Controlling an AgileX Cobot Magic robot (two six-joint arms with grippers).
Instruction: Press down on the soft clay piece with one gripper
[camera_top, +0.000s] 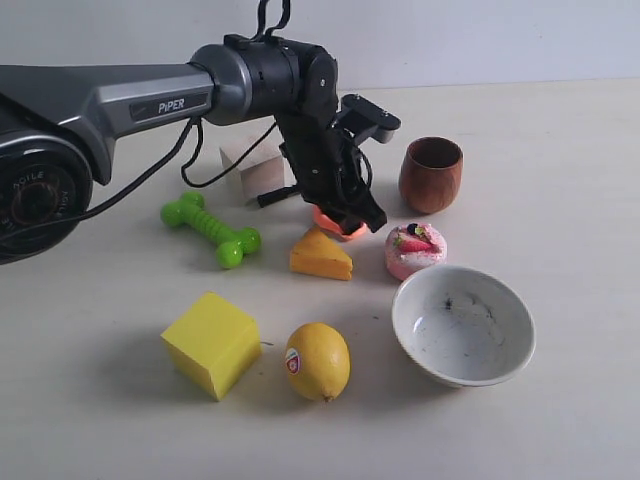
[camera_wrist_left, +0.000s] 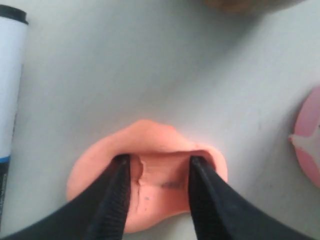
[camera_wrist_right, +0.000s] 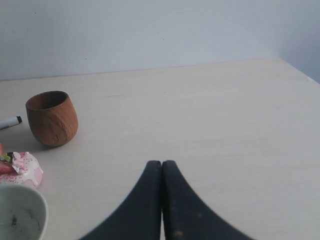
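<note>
Currently, left gripper (camera_top: 347, 222) (camera_wrist_left: 157, 161): is pointing down at the table (camera_top: 560, 150), its fingers (camera_wrist_left: 117, 200) standing moderately apart with both tips sinking into the soft clay piece (camera_top: 325, 218) (camera_wrist_left: 150, 137); it is pressing rather than clasping anything.
soft clay piece: is lying flat on the table under those tips, just behind the cheese wedge (camera_top: 320, 256) and near the cake (camera_top: 414, 250); a dented patch is showing between the fingers.
right gripper (camera_wrist_right: 161, 163): is hanging over bare table, its fingers lying closed against each other and gripping nothing.
wooden cup (camera_top: 431, 174): is standing upright to the right of the clay, apart from it.
bowl (camera_top: 520, 345): is sitting in front of the cake.
depth of press: is probably shallow, though the exterior view is hiding most of the clay behind the gripper.
</note>
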